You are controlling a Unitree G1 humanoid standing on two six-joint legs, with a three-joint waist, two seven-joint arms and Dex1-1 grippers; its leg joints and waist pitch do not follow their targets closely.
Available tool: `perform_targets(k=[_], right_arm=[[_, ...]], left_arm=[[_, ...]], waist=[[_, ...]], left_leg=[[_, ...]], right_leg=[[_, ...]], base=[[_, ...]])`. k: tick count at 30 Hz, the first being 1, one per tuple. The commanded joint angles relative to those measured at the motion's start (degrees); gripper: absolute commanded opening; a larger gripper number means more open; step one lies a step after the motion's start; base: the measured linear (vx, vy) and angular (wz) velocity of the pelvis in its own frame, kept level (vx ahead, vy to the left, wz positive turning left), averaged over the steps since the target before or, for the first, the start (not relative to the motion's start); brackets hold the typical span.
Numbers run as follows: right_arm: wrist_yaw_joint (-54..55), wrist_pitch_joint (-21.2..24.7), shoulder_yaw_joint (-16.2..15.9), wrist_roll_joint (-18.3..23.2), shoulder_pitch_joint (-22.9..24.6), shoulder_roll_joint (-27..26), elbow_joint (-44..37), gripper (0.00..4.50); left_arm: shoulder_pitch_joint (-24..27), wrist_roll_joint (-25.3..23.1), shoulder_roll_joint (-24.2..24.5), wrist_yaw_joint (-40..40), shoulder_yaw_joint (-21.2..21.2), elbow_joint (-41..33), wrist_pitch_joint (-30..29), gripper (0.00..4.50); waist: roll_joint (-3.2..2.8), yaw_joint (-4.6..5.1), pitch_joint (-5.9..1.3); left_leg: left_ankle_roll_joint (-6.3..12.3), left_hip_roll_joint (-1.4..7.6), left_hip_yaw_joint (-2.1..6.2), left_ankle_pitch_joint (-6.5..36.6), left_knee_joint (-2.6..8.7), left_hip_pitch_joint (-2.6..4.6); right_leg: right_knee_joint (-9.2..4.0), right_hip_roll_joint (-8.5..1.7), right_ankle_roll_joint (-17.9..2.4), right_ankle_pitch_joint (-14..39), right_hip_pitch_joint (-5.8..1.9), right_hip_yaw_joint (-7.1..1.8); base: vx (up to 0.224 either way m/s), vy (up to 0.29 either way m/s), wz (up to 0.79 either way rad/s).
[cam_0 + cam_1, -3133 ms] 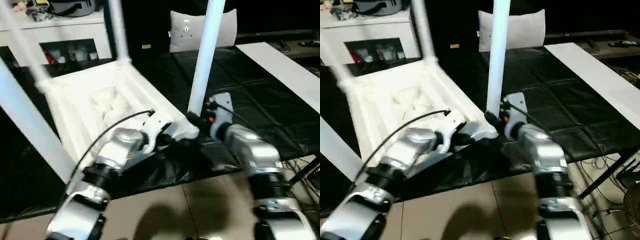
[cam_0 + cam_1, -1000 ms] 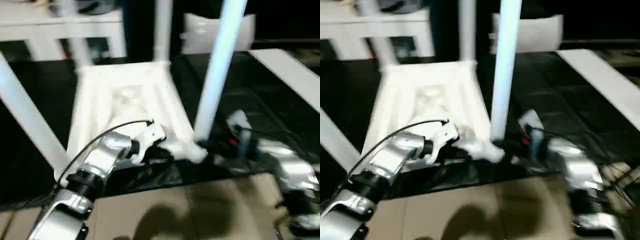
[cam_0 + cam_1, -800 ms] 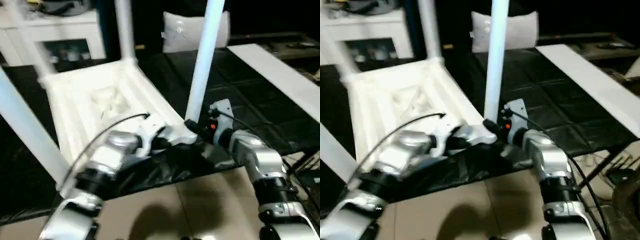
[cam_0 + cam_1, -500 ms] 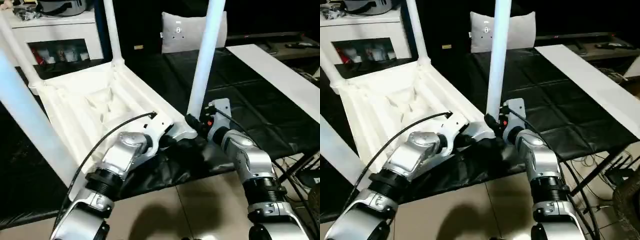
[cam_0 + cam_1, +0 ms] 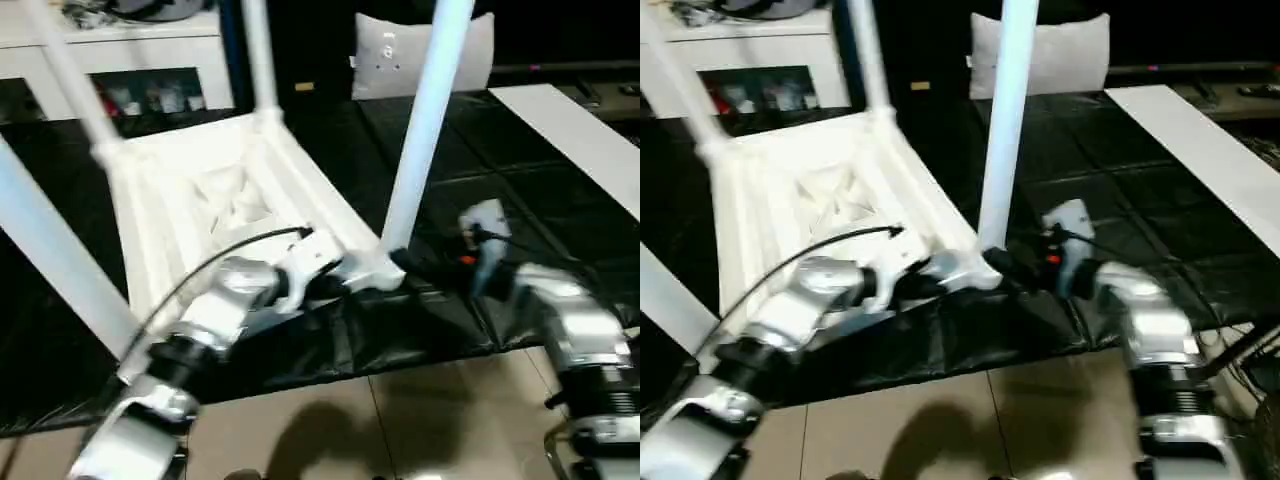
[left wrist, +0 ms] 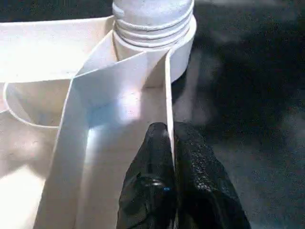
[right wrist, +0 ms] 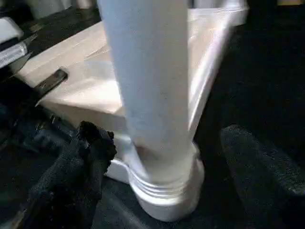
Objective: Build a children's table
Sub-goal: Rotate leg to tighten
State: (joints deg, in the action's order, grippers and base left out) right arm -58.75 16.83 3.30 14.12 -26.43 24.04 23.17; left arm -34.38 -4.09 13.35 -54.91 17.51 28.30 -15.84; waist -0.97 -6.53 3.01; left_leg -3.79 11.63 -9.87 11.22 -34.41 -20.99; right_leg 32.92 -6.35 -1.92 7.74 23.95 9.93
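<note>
The children's table lies upside down on the black mat, its ribbed white top (image 5: 215, 195) facing up. Three legs stand in the far corner (image 5: 258, 55), the back-left corner (image 5: 70, 70) and the near-left corner (image 5: 50, 260). Another leg (image 5: 425, 120) rises from the near-right corner socket (image 6: 152, 28). My left gripper (image 6: 167, 138) is shut on a thin rib of the top just beside that socket. My right gripper (image 7: 167, 143) is open around the base of that leg (image 7: 147, 71). Its black fingers (image 7: 86, 157) stand on either side without pressing on the leg.
A grey cushion (image 5: 400, 55) leans at the back. A white cabinet (image 5: 120, 60) with glass doors stands at the back left. A long white board (image 5: 580, 140) runs along the right of the mat (image 5: 520, 190). Tiled floor (image 5: 400, 420) lies in front.
My right gripper's fingers have spread wider around the near-right leg's base. The left gripper keeps its hold on the rib. The camera has shifted.
</note>
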Motion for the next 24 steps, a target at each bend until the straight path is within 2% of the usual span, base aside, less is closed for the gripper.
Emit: perform_targets(k=[1,3,4,8,11,12,14,15,17,24], right_arm=[[-6.45,-1.04,-1.67,1.52,0.33,2.07,-0.47,3.88],[-10.44,-1.54,-2.71,2.07,0.46,3.53,-0.89,3.88],[-12.35,-2.75,-3.33,1.92,0.39,4.23,-0.7,3.74],[-17.6,-2.54,-5.02,2.26,-0.43,5.77,0.38,3.46],[-21.59,-2.46,-6.84,2.21,-0.85,6.49,0.68,3.14],[-21.98,-2.09,-7.2,2.34,-1.06,6.21,0.82,3.07],[-23.97,-1.7,-8.9,2.51,-1.05,5.83,0.81,3.01],[-24.45,-1.82,-9.32,2.43,-0.94,5.84,0.76,2.79],[-25.24,-1.5,-9.68,2.56,-0.85,5.82,0.86,2.64],[-27.91,-1.01,-10.58,3.34,-0.38,5.81,1.24,2.2]], left_arm=[[0.05,0.67,1.29,-5.78,2.61,-2.03,3.2,0.0],[0.11,0.67,2.58,-8.53,3.47,-2.08,4.52,0.0],[-0.02,0.71,3.32,-10.08,4.04,-1.64,6.1,0.0],[-0.45,1.26,5.41,-15.56,5.66,-1.18,9.3,0.0],[-0.83,2.22,6.6,-20.37,6.5,-1.76,10.02,0.0],[-1.0,2.18,6.85,-21.15,6.8,-1.88,10.13,0.0],[-1.54,1.86,6.99,-21.81,7.22,-1.35,10.93,0.0],[-1.67,1.85,6.93,-21.81,7.21,-1.09,11.11,0.0],[-1.96,1.84,6.79,-21.68,7.14,-0.52,11.48,0.0],[-2.55,2.06,6.39,-21.21,6.34,1.5,12.21,0.0]], waist=[[1.01,-0.27,-4.08],[1.05,-0.44,-4.15],[1.0,-0.53,-4.16],[1.03,-0.99,-4.26],[1.07,-1.73,-4.39],[1.09,-1.91,-4.43],[1.2,-2.08,-4.45],[1.16,-2.16,-4.5],[1.21,-2.32,-4.51],[1.31,-2.66,-4.47]], left_leg=[[4.84,1.75,0.17,9.32,3.59,0.49],[4.55,1.85,0.23,10.16,3.62,0.58],[4.41,1.85,0.33,10.36,3.61,0.52],[4.13,2.11,0.35,10.19,3.63,0.6],[4.18,2.25,0.24,9.52,3.58,0.78],[4.18,2.28,0.25,9.2,3.57,0.64],[4.16,2.29,0.31,8.76,3.58,0.55],[4.07,2.31,0.32,8.49,3.56,0.54],[3.98,2.35,0.3,8.24,3.55,0.51],[3.43,2.12,0.25,8.53,3.53,0.53]], right_leg=[[-4.73,-3.45,-4.86,24.08,-3.89,-3.62],[-4.84,-3.48,-4.29,25.07,-3.98,-3.59],[-4.78,-3.47,-4.19,25.06,-3.94,-3.54],[-4.37,-3.45,-5.3,23.41,-3.86,-3.78],[-4.06,-3.47,-6.36,22.05,-3.71,-3.97],[-3.84,-3.48,-6.81,21.13,-3.78,-4.07],[-3.58,-3.47,-7.18,20.49,-3.84,-4.11],[-3.52,-3.54,-7.29,20.27,-3.9,-4.12],[-3.48,-3.54,-7.36,20.06,-3.87,-4.18],[-3.92,-3.58,-5.8,22.98,-3.92,-4.07]], base=[[0.0,0.0,0.0],[0.0,0.0,0.0],[0.0,0.0,0.0],[0.0,0.0,0.0],[0.0,0.0,0.0],[0.0,0.0,0.0],[0.0,0.0,0.0],[0.0,0.0,0.0],[0.0,0.0,0.0],[0.0,0.0,0.0]])
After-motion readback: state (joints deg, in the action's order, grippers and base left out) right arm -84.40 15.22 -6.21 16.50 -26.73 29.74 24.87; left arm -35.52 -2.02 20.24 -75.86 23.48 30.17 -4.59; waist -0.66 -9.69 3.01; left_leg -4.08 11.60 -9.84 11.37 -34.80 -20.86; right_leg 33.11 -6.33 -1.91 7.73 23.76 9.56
